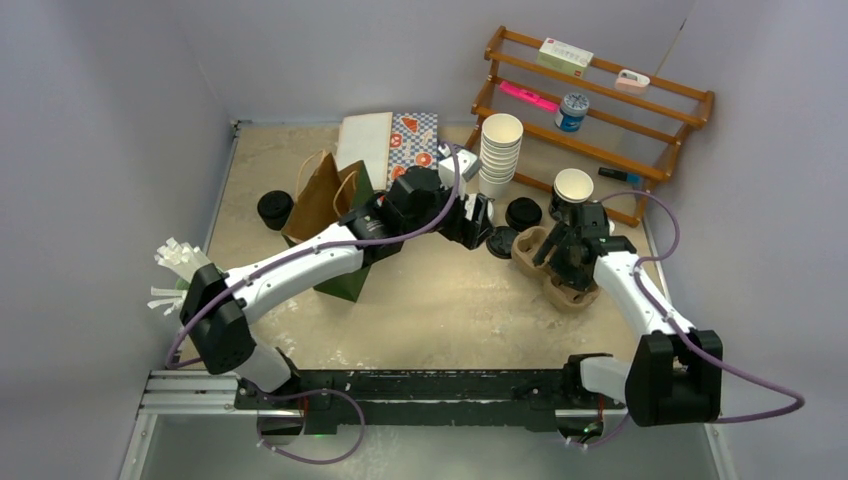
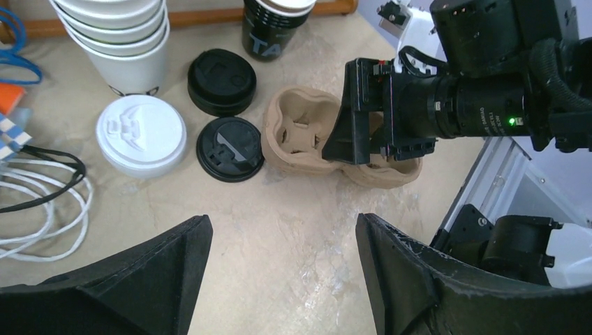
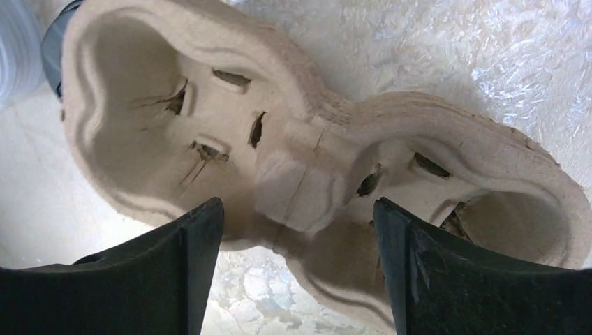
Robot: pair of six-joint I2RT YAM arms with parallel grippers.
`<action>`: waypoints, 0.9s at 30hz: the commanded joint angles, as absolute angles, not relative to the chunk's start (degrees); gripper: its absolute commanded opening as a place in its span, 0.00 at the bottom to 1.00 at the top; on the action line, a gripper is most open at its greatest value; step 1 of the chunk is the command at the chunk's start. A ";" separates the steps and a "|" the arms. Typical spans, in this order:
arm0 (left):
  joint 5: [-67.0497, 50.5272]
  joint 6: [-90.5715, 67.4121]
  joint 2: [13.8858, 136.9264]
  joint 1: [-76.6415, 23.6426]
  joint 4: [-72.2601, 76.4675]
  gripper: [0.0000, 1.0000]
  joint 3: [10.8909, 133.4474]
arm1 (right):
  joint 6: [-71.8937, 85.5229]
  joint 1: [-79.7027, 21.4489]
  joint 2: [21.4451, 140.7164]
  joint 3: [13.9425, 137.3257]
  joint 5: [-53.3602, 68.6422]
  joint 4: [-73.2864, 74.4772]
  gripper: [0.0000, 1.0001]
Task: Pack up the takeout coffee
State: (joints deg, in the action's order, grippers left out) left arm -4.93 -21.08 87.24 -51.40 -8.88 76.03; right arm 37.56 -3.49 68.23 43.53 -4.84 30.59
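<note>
Dark cup (image 2: 274,31) lettered "TA", near pulp carrier (image 2: 300,132)

walls (image 1: 90,120): pale grey | tabletop (image 1: 450,310): beige, mottled | wooden rack (image 1: 706,108): back right

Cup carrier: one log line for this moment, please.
right gripper open above cup carrier | carrier wells empty | left gripper open, empty | dark cup standing outside carrier

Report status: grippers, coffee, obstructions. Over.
Left gripper open, empty. Right gripper open above the pulp carrier. Coffee cup upright beyond carrier, unpacked. Carrier wells empty.
</note>
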 commanded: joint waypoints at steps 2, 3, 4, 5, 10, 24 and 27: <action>-7.06 -21.84 89.31 -51.56 -4.47 0.78 77.00 | 43.04 -3.69 71.03 45.05 -9.63 32.43 0.79; -6.71 -21.80 89.38 -51.53 -4.41 0.78 76.93 | 43.55 -3.69 71.48 45.11 -9.82 31.96 0.76; -6.22 -21.72 89.53 -51.51 -4.48 0.78 76.84 | 43.91 -3.69 71.86 45.06 -9.76 31.43 0.75; -5.70 -21.57 89.49 -51.54 -4.49 0.78 76.70 | 44.13 -3.69 72.26 45.13 -9.76 31.09 0.73; -3.34 -20.80 89.36 -51.51 -4.60 0.78 76.05 | 43.49 -3.69 72.20 46.90 -10.22 33.07 0.57; -5.52 -22.09 92.90 -51.49 -1.99 0.78 75.68 | 36.44 -3.69 63.64 48.17 -4.04 39.12 0.56; -7.24 -22.15 93.91 -51.46 -0.98 0.77 75.11 | 32.45 -3.82 63.55 46.86 1.81 36.65 0.57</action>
State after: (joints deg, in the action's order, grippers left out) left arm -4.51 -21.50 92.88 -51.40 -5.19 75.99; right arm 38.24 -3.53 64.38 46.39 -5.67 38.57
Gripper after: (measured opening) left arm 0.777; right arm 0.563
